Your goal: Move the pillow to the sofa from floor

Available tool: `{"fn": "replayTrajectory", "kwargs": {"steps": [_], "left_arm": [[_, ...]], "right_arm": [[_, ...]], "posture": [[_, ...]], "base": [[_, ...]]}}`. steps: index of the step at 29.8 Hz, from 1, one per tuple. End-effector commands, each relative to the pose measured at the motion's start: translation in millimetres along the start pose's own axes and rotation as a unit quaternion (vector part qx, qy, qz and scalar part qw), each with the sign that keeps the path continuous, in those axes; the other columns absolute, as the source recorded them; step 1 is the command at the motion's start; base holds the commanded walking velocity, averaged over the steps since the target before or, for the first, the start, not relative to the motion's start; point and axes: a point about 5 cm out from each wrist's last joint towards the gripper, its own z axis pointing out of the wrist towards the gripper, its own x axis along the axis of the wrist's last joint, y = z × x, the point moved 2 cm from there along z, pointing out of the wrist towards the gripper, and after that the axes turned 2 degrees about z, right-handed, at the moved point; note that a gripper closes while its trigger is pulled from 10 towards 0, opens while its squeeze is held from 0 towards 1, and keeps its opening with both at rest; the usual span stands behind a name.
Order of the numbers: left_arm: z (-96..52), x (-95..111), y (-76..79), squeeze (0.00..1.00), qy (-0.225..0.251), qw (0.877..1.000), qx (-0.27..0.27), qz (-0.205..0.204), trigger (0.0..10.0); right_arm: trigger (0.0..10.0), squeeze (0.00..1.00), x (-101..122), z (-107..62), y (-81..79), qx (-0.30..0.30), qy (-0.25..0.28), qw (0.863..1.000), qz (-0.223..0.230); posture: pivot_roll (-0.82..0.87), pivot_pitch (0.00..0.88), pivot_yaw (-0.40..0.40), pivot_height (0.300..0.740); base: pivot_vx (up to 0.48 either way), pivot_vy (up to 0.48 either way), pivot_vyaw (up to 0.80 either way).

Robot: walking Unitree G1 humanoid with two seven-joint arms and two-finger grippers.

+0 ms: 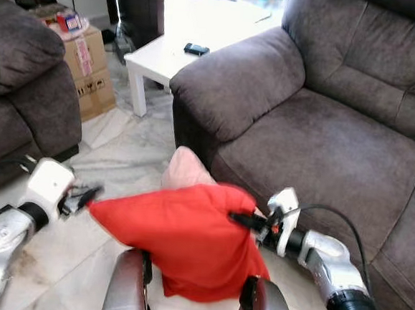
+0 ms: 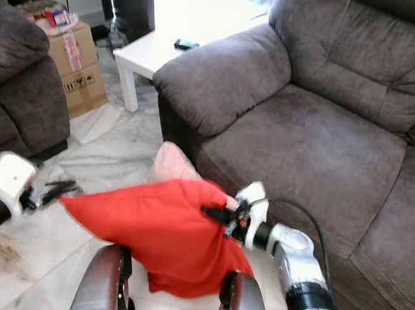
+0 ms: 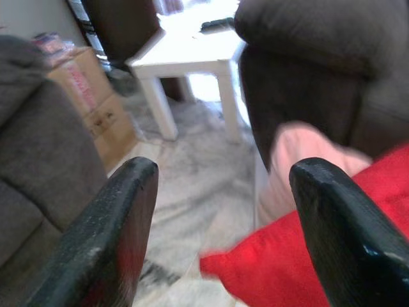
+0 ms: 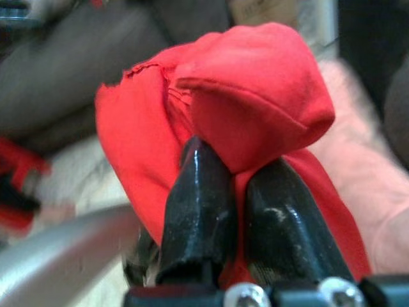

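The right gripper [image 4: 220, 211] pinches the red pillow [image 1: 183, 239] before the sofa [image 1: 324, 135]; the left gripper [image 3: 223, 217] gapes, holding nothing. A pink pillow [image 1: 184, 171] sits just behind, a white table [image 1: 195, 35] farther off.

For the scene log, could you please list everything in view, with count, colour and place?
red pillow: 1, red, lifted in front of the sofa
pink pillow: 1, pale pink, on the floor behind it
sofa: 1, grey-brown, right
second sofa: 1, grey-brown, left
side table: 1, white, beyond the armrest
dark device: 1, black, on the table
cardboard boxes: 2, brown, by the second sofa
left end effector: open, beside the pillow's corner
right end effector: shut on the pillow's edge
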Motion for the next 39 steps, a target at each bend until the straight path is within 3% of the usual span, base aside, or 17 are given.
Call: {"fn": "replayTrajectory", "kwargs": {"steps": [1,2,4,9,17,39], "left_arm": [[-4.2,-1.0,-1.8,0.0,0.004,0.999,0.034,-0.018,10.0],[-4.3,-1.2,15.5,0.0,0.015,0.998,0.037,-0.044,10.0],[-4.4,-1.5,29.3,0.0,0.021,0.998,0.024,-0.056,10.0],[-0.4,-2.0,42.4,0.0,0.032,0.996,0.024,-0.078,10.0],[3.5,4.5,45.6,0.0,0.042,0.996,0.013,-0.077,10.0],[4.9,5.5,51.5,0.0,0.044,0.996,-0.009,-0.079,10.0]], "right_arm": [[10.0,0.0,11.0,-3.8,1.1,-0.011,0.042,0.999,-0.009],[10.0,0.0,4.3,-4.0,-5.1,-0.008,0.049,0.999,0.001],[10.0,0.0,0.6,-4.8,-9.2,-0.003,0.056,0.998,0.01],[10.0,0.0,-0.8,-5.0,-10.5,-0.013,0.075,0.997,0.02],[10.0,0.0,0.3,-1.1,-15.8,-0.009,0.085,0.996,0.029],[10.0,0.0,-4.4,2.8,-21.2,-0.002,0.081,0.996,0.037]], "posture": [[0.19,0.102,-0.069,0.568],[0.19,0.102,-0.066,0.568],[0.19,0.103,-0.064,0.568],[0.18,0.103,-0.059,0.568],[0.18,0.1,-0.052,0.568],[0.19,0.094,-0.045,0.696]], "base": [[0.0,0.0,0.0],[0.0,0.0,0.0],[0.0,0.0,0.0],[0.0,0.0,0.0],[0.0,0.0,0.0],[0.0,0.0,0.0]]}}
